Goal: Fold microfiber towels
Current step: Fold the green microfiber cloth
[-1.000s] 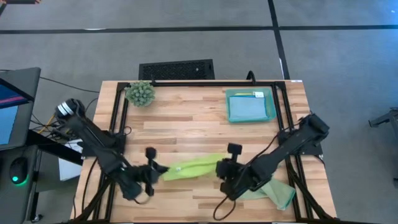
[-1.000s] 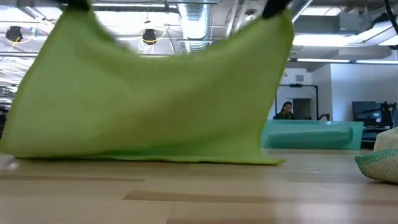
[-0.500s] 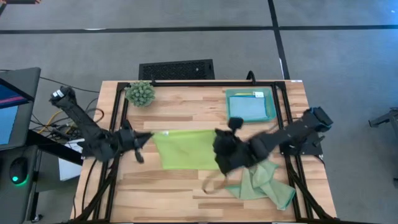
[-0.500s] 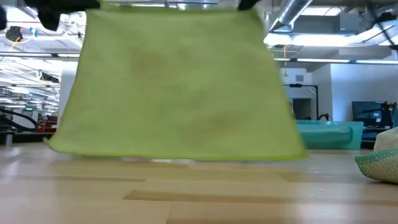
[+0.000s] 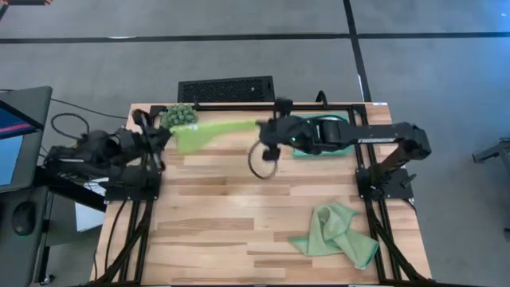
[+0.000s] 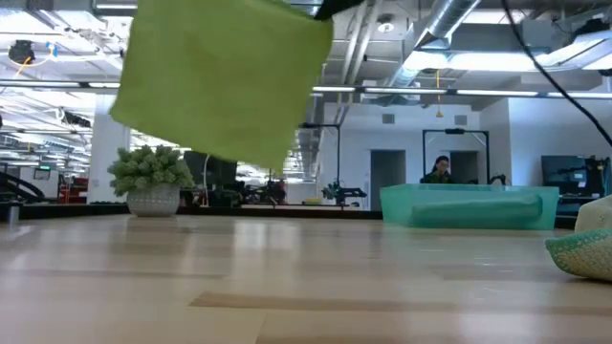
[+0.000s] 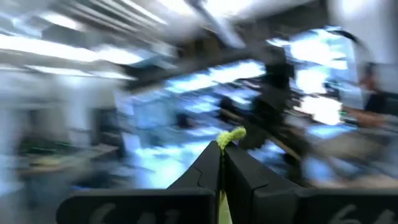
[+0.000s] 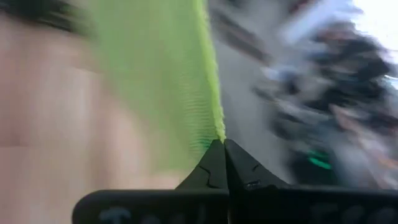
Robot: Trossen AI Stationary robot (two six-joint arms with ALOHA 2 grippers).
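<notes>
A lime green towel (image 5: 211, 129) is stretched in the air between my two grippers over the table's far part. In the low view the lime green towel (image 6: 220, 81) hangs clear of the table, tilted. My left gripper (image 5: 167, 132) is shut on its left corner, and my right gripper (image 5: 261, 127) is shut on its right corner. A pale sage green towel (image 5: 336, 237) lies crumpled on the table near the right front. The teal tray (image 5: 344, 127) is mostly hidden by my right arm. The yellow and light blue towels do not show. My left gripper pinches a top corner of the lime towel (image 7: 229, 135) between its two shut fingers; a small tuft sticks out past the fingertips. The towel is lifted clear of the table. My right gripper pinches the towel's other top corner (image 8: 219, 134) between its two shut fingers. The towel's edge (image 8: 208, 68) runs straight away from the fingertips. The cloth hangs below and is clear of the table.
A small spiky green plant (image 5: 180, 116) in a pot stands at the far left, right behind the towel's left end; it also shows in the low view (image 6: 153, 180). The teal tray (image 6: 469, 205) stands at the far right. Bare wood lies in the table's middle and front left.
Both grippers have gone from the table's near part toward the far edge and up, still shut on the lime towel. The towel, whose lower edge was on the table, has been lifted clear and now swings tilted in the air.
</notes>
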